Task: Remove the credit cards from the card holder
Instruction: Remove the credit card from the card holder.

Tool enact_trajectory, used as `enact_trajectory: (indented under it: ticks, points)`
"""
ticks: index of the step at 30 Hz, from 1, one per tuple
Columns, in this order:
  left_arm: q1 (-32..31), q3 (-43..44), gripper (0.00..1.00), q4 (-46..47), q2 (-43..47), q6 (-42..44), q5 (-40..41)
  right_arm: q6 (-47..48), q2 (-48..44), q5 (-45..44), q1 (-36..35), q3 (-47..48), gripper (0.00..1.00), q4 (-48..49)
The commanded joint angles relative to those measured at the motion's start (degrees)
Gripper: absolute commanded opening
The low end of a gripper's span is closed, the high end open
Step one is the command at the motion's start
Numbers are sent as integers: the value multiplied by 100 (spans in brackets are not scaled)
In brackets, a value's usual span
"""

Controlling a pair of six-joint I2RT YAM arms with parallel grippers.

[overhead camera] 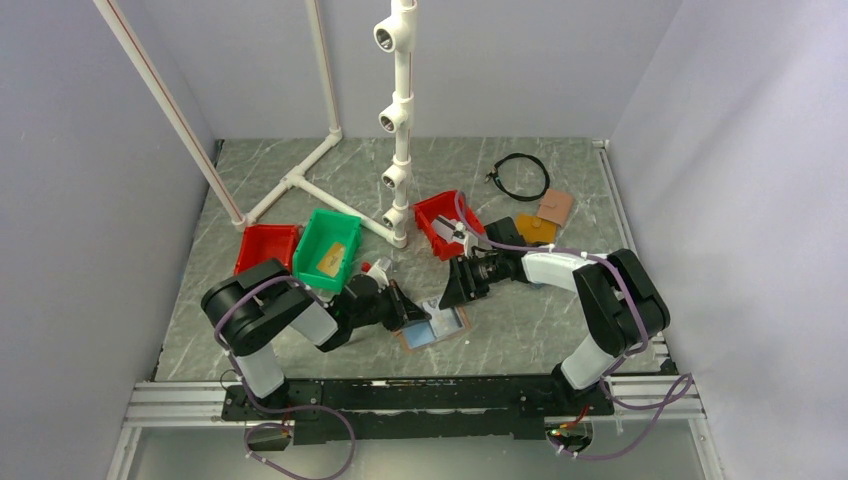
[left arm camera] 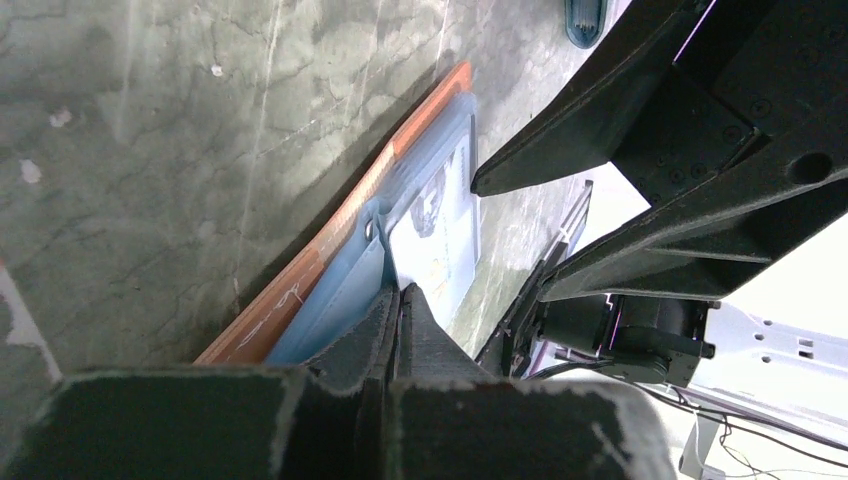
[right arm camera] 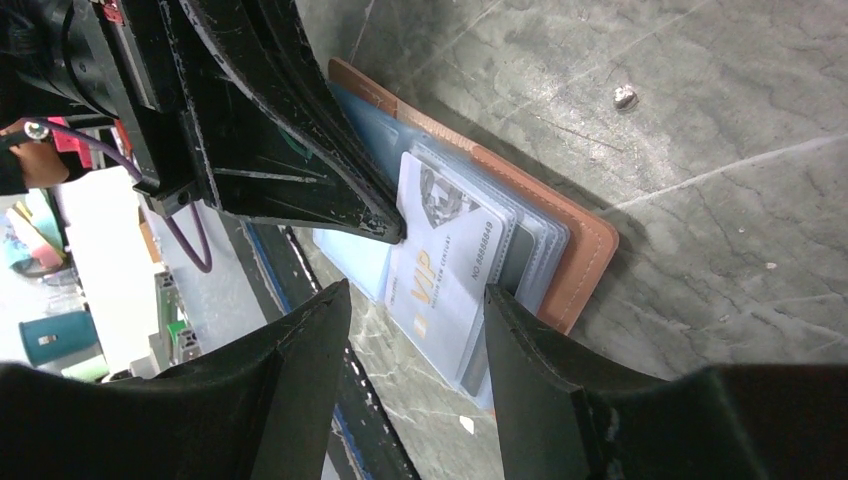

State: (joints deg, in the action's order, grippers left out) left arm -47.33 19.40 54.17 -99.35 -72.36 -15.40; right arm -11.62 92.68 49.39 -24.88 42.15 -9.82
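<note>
- Card holder (right arm camera: pixel 585 250): lies open and flat on the table (overhead camera: pixel 540 320), near its front edge and about midway between the two arms. The tan leather outer faces down and the light blue lining with clear sleeves faces up.
- Left gripper (left arm camera: pixel 400 293): reaches in from the left. Its fingers are pressed together with no gap, and the tips rest on the blue lining at the holder's middle. Whether any lining is pinched between them cannot be determined.
- Grey-white card (right arm camera: pixel 450 270): sits in a sleeve. The print "VIP" is legible.
- Right gripper (right arm camera: pixel 415 292): reaches in from the right. Its fingers stand apart, one on each side of the card, and nothing is clamped.
- Green bin (overhead camera: pixel 335 216): stands farther back on the left and contains a gold-tan card (overhead camera: pixel 332 259).
- Red bin (overhead camera: pixel 268 230): stands just left of the green bin.
- Second red bin (overhead camera: pixel 432 208): stands right of the pipe frame (overhead camera: pixel 402 120).
- Orange wallet (overhead camera: pixel 536 230) and brown wallet (overhead camera: pixel 555 207): lie side by side at far right.
- Black cable (overhead camera: pixel 522 177): lies coiled in a loop, farthest back.
</note>
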Motion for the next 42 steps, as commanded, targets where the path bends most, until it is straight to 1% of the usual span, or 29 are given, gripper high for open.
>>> enact_trajectory:
  ticks: [1, 5, 9, 15, 19, 27, 36, 42]
  points:
    - [-4, -127, 0, 486, 130, 189, 107, 40, 62, -31, 1, 56, 55, -2]
    - [-4, -197, 0, 1004, -14, 148, 68, 35, 95, -14, -8, 56, 54, -19]
    - [-2, -241, 0, 1252, -47, 134, 54, 62, 73, -122, -8, 82, 54, -61]
    - [-4, -257, 0, 1071, 206, 232, 107, 37, 83, -28, -8, 83, 57, -31]
    - [0, -226, 0, 917, 371, 307, 115, -103, 50, 420, -7, 44, 57, 103]
    - [-2, -308, 0, 1131, 659, 375, 173, -230, -19, 653, 14, 56, 56, 178]
    - [-3, -289, 0, 1291, 888, 472, 152, -473, -181, 1249, 100, 26, 59, 435]
    - [-4, -308, 0, 1344, 1064, 533, 154, -411, -300, 1259, 204, 65, 61, 391]
